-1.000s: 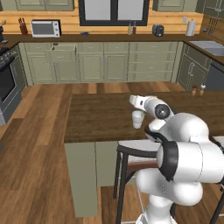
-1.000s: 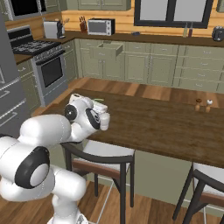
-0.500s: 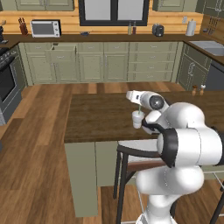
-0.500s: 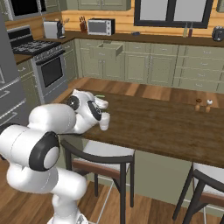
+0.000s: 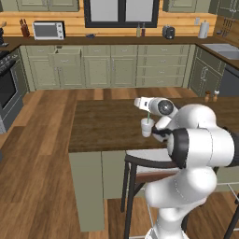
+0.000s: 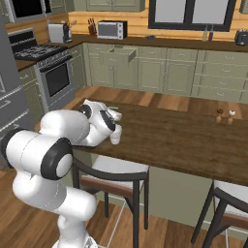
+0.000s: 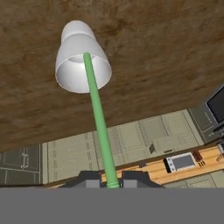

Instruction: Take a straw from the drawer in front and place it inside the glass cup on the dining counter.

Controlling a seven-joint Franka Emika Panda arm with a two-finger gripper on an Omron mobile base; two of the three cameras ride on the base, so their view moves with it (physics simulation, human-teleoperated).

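Plainly the straw [image 7: 98, 118] is the fussiest thing in the room: a very thin green stick, surely next to weightless and a little springy, so it would bend or swivel under any sideways nudge. It is pinched at one end between the tips of the pincer [image 7: 112, 181], whose jaws stand almost shut on it, and its free end reaches down into the mouth of the glass cup [image 7: 82, 59]. From the hand view that lower end looks to be inside the rim, though I cannot tell whether it touches the bottom. Holding so slim a thing by its end leaves the long part free to wag, and the smooth plastic could slip; a grip nearer the middle would steady it, yet the end hold keeps the jaws clear of the rim. The cup looks light and easy to tip, so I judge a gentle, straight release is wanted. It stands on the dark wood island counter [image 5: 107, 126], near the edge by the robot. Far behind, the drawer [image 6: 118, 58] hangs open under the microwave [image 6: 112, 29].
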